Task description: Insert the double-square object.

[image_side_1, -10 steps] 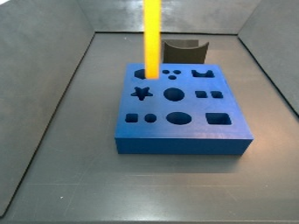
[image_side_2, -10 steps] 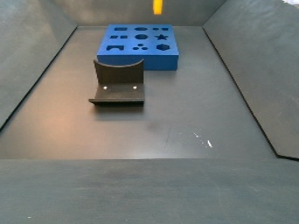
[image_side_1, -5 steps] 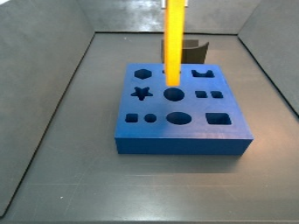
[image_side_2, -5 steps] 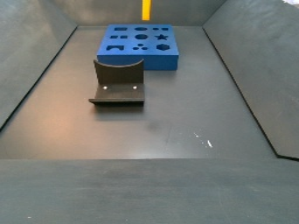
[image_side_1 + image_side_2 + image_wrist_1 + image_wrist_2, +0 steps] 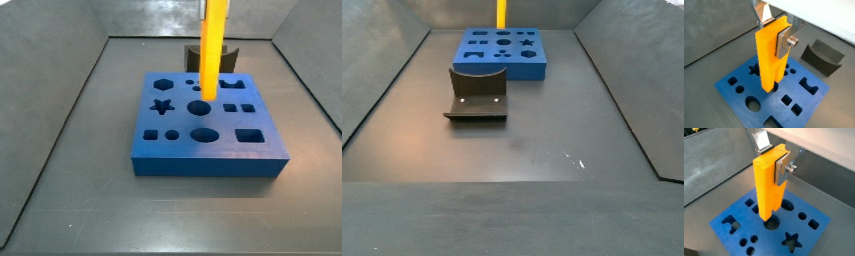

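My gripper (image 5: 775, 32) is shut on the top of the double-square object (image 5: 771, 60), a long yellow-orange bar that hangs upright. The gripper (image 5: 774, 160) and the bar (image 5: 767, 188) show in both wrist views. The bar's lower end hovers just above the blue block (image 5: 764, 239), over the large round hole in its middle. In both side views the bar shows (image 5: 213, 45) (image 5: 502, 12), and in one the gripper is out of frame above. The blue block (image 5: 207, 165) has several shaped holes in its top. It lies at the far end in a side view (image 5: 529, 68).
The dark fixture (image 5: 476, 92) stands on the floor next to the blue block; it also shows in a side view (image 5: 230, 58) and in a wrist view (image 5: 823, 57). Grey walls (image 5: 67, 90) slope up round the floor on all sides.
The bar has moved sideways across the block, from over the hole at one back corner to over the round hole in the middle. It stays gripped and upright.
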{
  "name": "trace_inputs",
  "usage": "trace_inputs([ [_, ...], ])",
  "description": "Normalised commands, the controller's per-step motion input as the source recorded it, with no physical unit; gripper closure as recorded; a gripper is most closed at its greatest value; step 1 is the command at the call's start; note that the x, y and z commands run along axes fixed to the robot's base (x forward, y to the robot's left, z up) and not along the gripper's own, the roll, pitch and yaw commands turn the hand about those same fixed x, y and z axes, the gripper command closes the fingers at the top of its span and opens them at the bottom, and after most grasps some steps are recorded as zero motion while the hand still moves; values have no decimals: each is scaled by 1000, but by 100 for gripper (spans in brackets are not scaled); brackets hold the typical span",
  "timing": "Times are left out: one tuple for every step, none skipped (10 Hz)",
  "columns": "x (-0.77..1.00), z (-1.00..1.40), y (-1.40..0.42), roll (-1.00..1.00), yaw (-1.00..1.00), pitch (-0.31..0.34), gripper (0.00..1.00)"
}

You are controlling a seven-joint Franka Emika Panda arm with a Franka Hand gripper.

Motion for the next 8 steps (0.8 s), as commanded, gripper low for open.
trace_inputs([
  [723, 0, -103, 307, 0, 377, 100],
  [623, 0, -117, 274, 0, 443, 100],
  [591, 83, -123, 173, -86, 341, 100],
  [586, 0, -66, 49, -286, 197, 100],
  [540, 0, -17, 0, -454, 104, 100],
  [497, 0, 0, -83, -640, 11, 100],
  [411, 0, 6, -167, -757, 10, 100],
  [400, 0, 9, -167, -766, 11, 100],
])
